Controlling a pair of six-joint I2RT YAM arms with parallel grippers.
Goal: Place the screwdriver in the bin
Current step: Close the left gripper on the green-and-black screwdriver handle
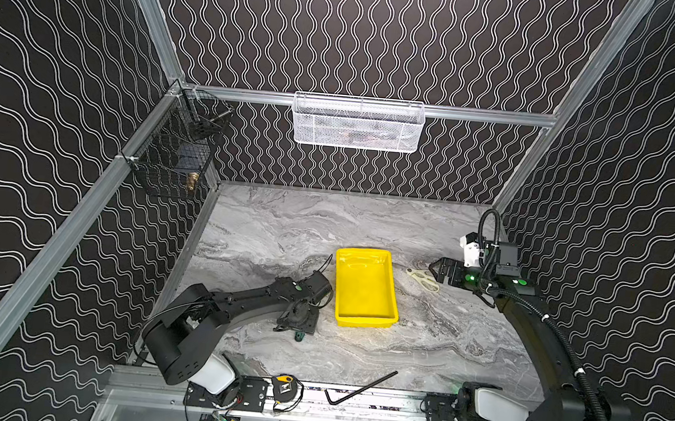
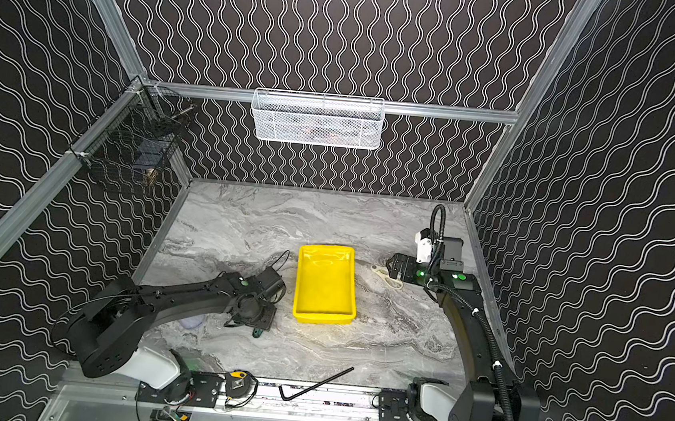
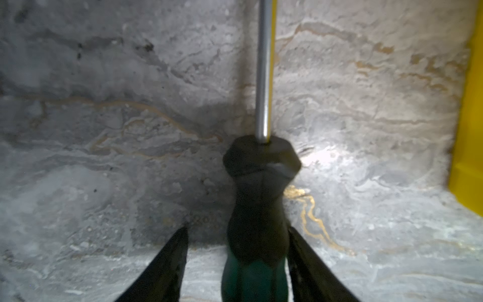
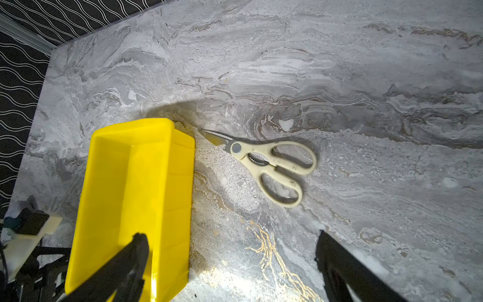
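Between the fingers (image 3: 167,266) of my left claw (image 3: 237,230) lies the screwdriver (image 3: 257,209), flat on the table (image 3: 104,130), its shaft running straight ahead of the claw. The fingers stand partway open astride the handle: one looks to touch it and a gap shows at the other, so nothing is clamped.

I judge it light and rigid, with most of its weight in the handle (the rubbery-looking black and green part should grip well). The thin steel shaft would be slick and apt to roll or pivot, so I'd take it at the handle's waist.

Just beside this claw, toward the right arm, sits the bin (image 1: 363,324), with nothing in it. My right claw (image 4: 231,235) hangs wide open and empty above the table.

Count: one screwdriver, one bin, one scissors (image 4: 271,162), one hex key (image 1: 362,388), two claws.
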